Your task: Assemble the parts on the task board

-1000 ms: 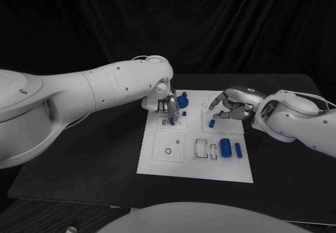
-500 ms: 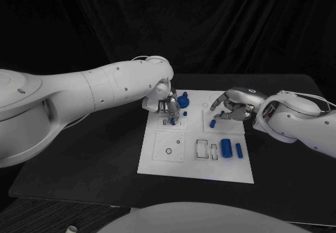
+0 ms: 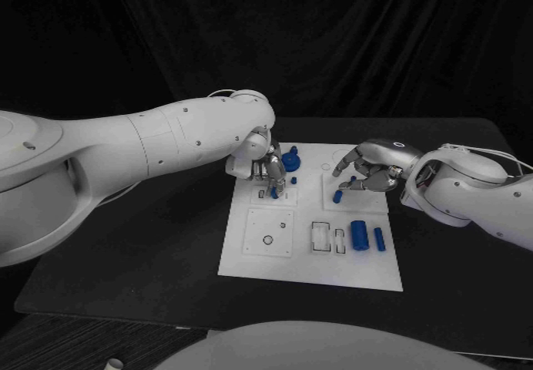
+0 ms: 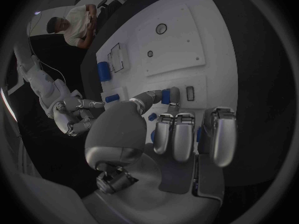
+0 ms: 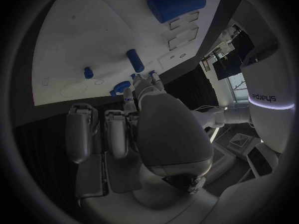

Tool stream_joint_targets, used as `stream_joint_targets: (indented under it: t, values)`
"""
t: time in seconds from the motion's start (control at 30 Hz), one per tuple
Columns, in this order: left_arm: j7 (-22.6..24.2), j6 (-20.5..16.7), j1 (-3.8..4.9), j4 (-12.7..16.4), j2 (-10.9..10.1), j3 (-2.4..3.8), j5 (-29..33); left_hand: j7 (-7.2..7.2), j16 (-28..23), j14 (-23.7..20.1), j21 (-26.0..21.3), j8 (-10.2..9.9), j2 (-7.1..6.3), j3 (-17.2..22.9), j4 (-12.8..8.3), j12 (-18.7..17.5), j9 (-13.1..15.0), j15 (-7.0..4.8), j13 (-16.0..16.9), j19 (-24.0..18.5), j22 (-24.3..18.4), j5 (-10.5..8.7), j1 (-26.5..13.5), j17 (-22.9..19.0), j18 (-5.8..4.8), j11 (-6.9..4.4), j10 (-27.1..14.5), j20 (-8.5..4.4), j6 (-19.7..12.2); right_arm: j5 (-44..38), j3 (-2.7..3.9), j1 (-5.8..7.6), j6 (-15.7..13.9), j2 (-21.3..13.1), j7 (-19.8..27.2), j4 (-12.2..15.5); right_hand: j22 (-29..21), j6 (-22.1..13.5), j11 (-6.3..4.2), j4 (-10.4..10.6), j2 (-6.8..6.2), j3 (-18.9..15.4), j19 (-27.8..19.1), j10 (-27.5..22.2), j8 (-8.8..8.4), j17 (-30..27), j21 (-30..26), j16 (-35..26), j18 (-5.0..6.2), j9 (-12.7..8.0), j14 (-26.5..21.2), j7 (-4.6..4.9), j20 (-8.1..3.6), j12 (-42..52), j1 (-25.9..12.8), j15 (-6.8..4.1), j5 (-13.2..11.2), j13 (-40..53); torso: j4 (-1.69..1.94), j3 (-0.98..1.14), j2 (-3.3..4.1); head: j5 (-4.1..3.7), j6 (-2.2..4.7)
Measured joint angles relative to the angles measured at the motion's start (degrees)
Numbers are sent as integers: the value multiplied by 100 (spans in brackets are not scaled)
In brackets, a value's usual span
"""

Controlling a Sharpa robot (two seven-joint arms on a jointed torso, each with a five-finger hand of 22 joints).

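— While the left hand [image 3: 266,171] hangs over the far left of the white board [image 3: 253,258], what has it got?
— A small blue peg [image 3: 274,192], pinched upright at the fingertips, right at the board.
— And the right hand [image 3: 372,171]?
— Fingers curled over the board's far right; whether it grips the blue pin [image 3: 336,196] below, I cannot tell. A blue cylinder [image 3: 359,233] lies nearer.

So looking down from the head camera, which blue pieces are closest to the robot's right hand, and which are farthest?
From the right hand, nearest first:
1. Small blue peg, just below the fingers, on the board's upper right block.
2. Large blue cylinder, lower right of the board.
3. Round blue knob, at the board's far edge, beside the left hand.
The last two are close to call.
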Motion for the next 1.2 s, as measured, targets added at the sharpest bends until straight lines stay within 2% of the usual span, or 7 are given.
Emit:
stream_joint_targets:
  t: [0.2, 0.6, 0.97, 1.13, 1.2]
  values:
    - [-1, -21, 0, 3, 0, -2, 1, 2, 0, 0, 0, -1, 0, 0, 0, 0, 3, 0, 0, 0, 0, 0, 0, 0, 0, 6, 5, 0, 2, 0, 0, -1, 9, -2, -4, 0, 0, 0, 0, -1, 0, 1, 0, 0, 0, 0, 0, 0, 0, -5, 0, 0, 0, -3, 0, 0, 0, 0, -1, 1, -2, -8, 0]
    - [-15, 3, 9, 2, 3, 0, -1, -2, 0, 0, 22, -2, 0, 0, 0, 0, 10, 0, 0, 0, 0, 0, 0, 0, 0, 7, 7, 0, -1, 0, 0, -5, 32, 0, -13, -4, -1, 21, 0, -17, 0, 17, 0, 0, 0, 0, 0, 0, 0, -5, 0, 21, 0, -29, 0, 0, 0, 0, -19, -2, 4, 24, 0]
    - [-17, 23, 19, 11, 3, -3, -5, -2, 0, 0, 22, -15, -23, 0, 0, 0, 29, 0, 0, 0, 0, 35, 23, 0, 0, 8, 6, 0, -2, 0, 0, -9, 64, -2, -27, -5, -2, 21, 0, -17, 0, 17, 0, 0, 0, 0, -29, 0, 0, -11, 0, 21, 0, -66, 0, 0, 13, 0, -15, -2, 6, 22, 0]
    - [-19, 30, 24, 37, 9, -5, -68, -2, 0, 0, 31, -36, -32, -1, -1, 0, 35, 0, 0, 21, 0, 95, 32, 0, 1, -9, -13, -20, -2, 0, 0, -10, 78, 0, -33, -7, -2, 21, 0, -17, 0, 17, 0, 0, 0, 0, -29, 0, 0, -10, 0, 21, 0, -66, 0, 0, 22, 0, -14, -2, 4, 25, 0]
    - [-19, 34, 25, 64, 9, -5, -152, -2, 0, -12, 48, -37, -61, -16, -15, 0, 46, -13, 0, 21, 0, 193, 61, 0, 0, -11, -15, -20, -2, 0, 0, -10, 84, 1, -36, -8, -2, 21, 0, -17, 0, 17, 0, 0, 0, 0, -29, 0, 0, -16, 0, 21, 0, -95, 0, 0, 22, 2, -14, -2, 4, 23, 0]
